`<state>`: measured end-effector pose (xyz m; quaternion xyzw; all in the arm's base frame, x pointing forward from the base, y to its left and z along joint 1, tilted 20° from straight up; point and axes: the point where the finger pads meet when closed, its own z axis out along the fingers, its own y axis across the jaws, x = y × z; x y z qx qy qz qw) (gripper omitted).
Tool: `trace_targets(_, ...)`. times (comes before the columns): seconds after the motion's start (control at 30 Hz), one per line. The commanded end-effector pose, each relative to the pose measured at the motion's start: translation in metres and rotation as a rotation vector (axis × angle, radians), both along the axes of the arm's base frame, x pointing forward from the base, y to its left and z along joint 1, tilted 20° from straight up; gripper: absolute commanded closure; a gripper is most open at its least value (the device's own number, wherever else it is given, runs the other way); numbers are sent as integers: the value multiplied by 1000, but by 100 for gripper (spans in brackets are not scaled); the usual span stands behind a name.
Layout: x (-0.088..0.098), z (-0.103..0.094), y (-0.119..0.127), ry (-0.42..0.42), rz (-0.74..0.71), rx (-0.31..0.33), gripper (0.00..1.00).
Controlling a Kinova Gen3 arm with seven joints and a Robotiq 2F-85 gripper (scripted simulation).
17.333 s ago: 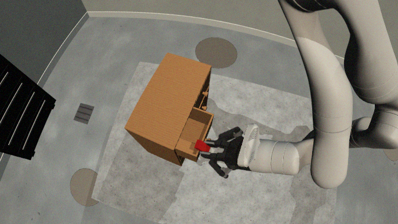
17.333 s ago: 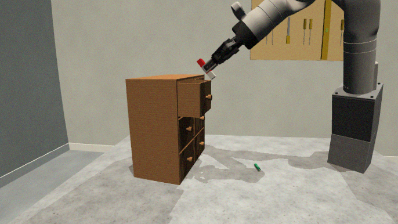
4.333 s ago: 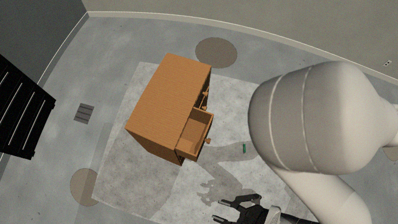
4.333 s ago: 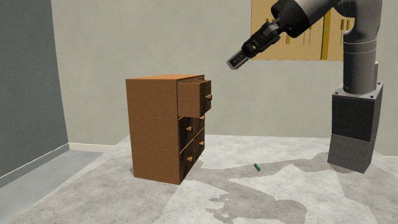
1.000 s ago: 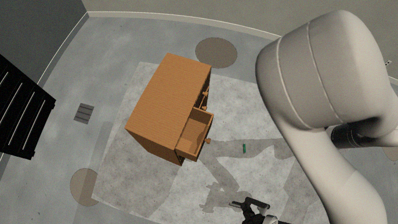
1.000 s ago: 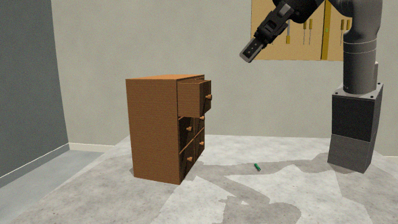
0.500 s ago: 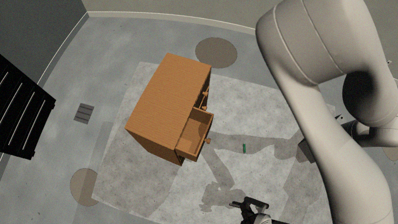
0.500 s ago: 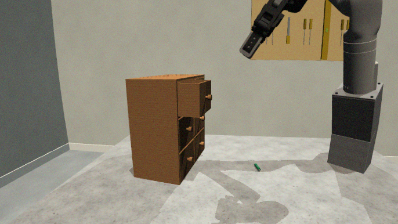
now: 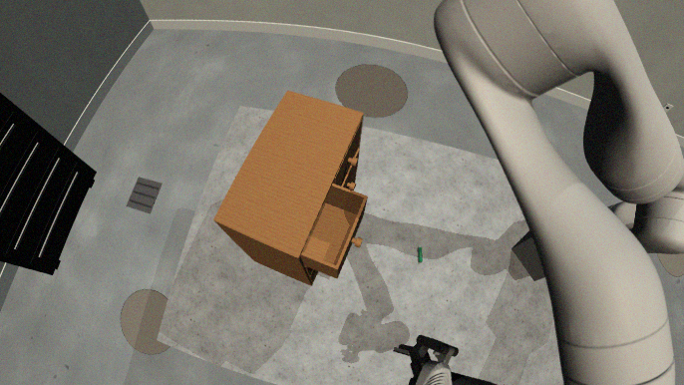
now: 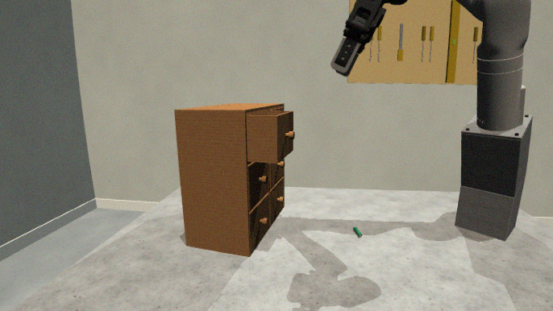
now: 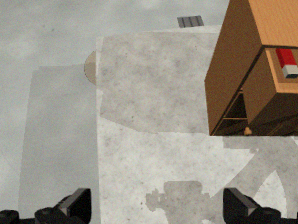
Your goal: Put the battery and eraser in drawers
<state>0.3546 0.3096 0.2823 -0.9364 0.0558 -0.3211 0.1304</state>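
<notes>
The wooden chest (image 9: 279, 175) (image 10: 214, 173) (image 11: 230, 75) stands upright. Its top-left drawer (image 9: 321, 264) (image 10: 262, 138) (image 11: 260, 95) is pulled partway out. A red and white eraser (image 11: 286, 62) lies inside that drawer in the wrist view; it does not show in the top and exterior views. The middle-right drawer's knob (image 10: 280, 163) shows close to the chest front. I cannot make out the nine-volt battery in any view. My gripper (image 10: 342, 68) (image 11: 156, 203) is open and empty, high above the table, out in front of the chest and toward its left side.
A small green cylinder (image 9: 420, 254) (image 10: 357, 232) lies on the table (image 10: 435, 270) between the chest and the robot's base (image 10: 488, 161). The open drawer's knob (image 9: 357, 242) (image 10: 290, 134) sticks out. The arm (image 9: 588, 249) rises on the right in the top view.
</notes>
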Motion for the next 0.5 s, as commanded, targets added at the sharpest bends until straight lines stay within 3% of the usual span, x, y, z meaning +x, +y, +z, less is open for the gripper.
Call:
trace_targets(0.0,6,1,-5,29,-14,8,0)
trace_targets(0.47,5,7,-6,152,22,13,0)
